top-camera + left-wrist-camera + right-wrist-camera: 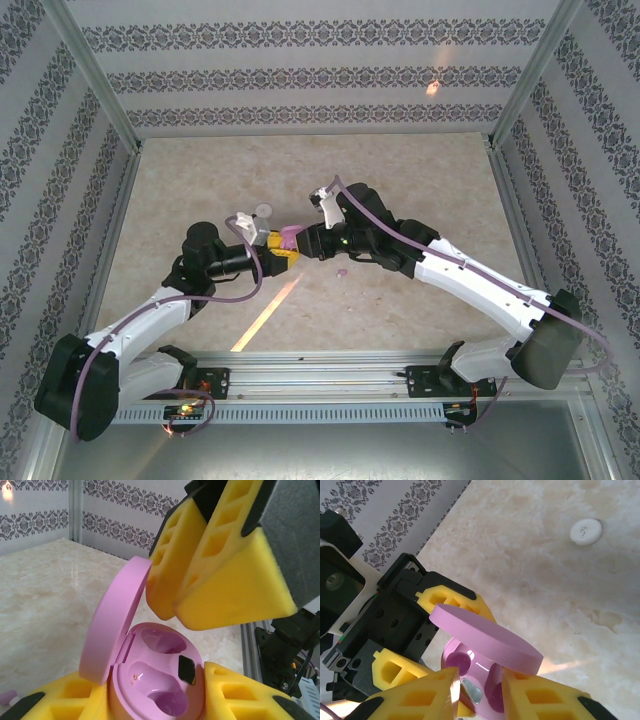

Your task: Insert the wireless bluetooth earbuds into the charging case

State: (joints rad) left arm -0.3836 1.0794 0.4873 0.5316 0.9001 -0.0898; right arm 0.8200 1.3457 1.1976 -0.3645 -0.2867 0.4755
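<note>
Tabletop, overhead view: beige marble-look table between patterned walls; both arms meet mid-table.
Left gripper: clamped on the pink oval plastic charging case.
Right gripper: just beside the case.
Lying loose: we spot one tiny lilac plastic earbud on the table near the right arm.
Left wrist view: lid upright, both sockets empty, right fingers just above.
Right wrist view: right fingers slightly apart, nothing between them that we can see; flat white round disc well apart.
</note>
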